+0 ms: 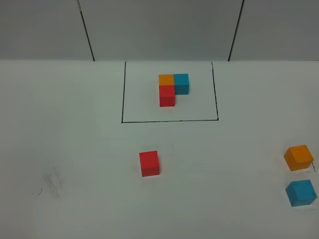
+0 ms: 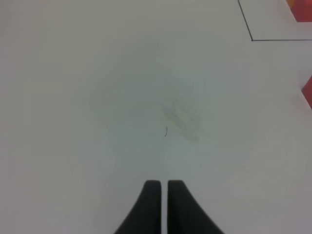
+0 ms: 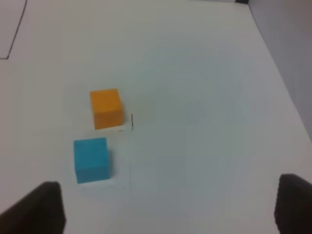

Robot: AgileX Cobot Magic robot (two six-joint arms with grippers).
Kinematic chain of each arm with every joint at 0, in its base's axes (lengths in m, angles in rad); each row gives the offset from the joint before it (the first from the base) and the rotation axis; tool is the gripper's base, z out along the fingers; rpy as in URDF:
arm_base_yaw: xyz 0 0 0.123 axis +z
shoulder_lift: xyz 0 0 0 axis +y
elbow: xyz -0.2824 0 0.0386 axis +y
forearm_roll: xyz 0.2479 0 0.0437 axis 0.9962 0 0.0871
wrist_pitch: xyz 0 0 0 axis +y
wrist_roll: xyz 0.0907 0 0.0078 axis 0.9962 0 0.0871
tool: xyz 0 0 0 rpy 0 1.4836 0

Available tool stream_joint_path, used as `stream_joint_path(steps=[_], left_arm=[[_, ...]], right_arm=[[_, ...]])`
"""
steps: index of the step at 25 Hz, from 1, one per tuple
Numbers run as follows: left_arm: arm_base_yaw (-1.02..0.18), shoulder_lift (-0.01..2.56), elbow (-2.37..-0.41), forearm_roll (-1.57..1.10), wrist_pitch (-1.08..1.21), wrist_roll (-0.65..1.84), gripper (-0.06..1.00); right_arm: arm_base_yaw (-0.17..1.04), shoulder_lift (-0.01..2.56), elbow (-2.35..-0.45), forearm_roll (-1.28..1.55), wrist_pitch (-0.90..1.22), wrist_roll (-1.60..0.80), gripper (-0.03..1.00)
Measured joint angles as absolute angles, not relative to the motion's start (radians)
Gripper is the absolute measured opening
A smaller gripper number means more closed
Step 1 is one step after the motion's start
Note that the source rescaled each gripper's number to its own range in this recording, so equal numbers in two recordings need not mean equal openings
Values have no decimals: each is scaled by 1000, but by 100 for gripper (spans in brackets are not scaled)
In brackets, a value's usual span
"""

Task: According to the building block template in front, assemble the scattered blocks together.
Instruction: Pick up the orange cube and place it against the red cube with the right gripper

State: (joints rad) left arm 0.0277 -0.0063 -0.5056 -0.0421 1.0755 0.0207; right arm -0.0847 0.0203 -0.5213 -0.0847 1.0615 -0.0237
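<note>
High view: no arm or hand shows. Only this view gives the full layout. The template (image 1: 173, 88) is an orange and a blue cube side by side, with a red one joined to the orange's near face. It sits inside a black drawn frame (image 1: 169, 121). The loose red cube (image 1: 149, 163) sits alone on the worktop (image 1: 75, 124), outside the frame on its near side. The orange cube (image 1: 298, 157) and blue cube (image 1: 301, 192) sit at the right edge, close but apart.

Left wrist view: the left hand (image 2: 160, 184) is clenched, its two dark fingers pressed together with nothing between them. It points across bare worktop. A grey smudge (image 2: 183, 119) lies just ahead of the fingertips. Farther ahead, toward the other arm's side, a frame corner and a sliver of the red cube show at the picture's edge.

Right wrist view: the right hand (image 3: 168, 192) is released, fingers spread wide and holding nothing. The blue cube lies near, ahead of one finger and off the gap's centre line. The orange cube lies just beyond it, not touching.
</note>
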Motion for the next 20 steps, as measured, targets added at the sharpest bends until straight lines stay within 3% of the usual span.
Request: stream_joint_path(steps=[13, 20], left_arm=[[28, -6, -506, -42, 1076, 21, 0], [28, -6, -506, -42, 1076, 21, 0]], right_arm=[[-85, 467, -828, 23, 1001, -167, 96], [-85, 760, -869, 155, 965, -291, 96]])
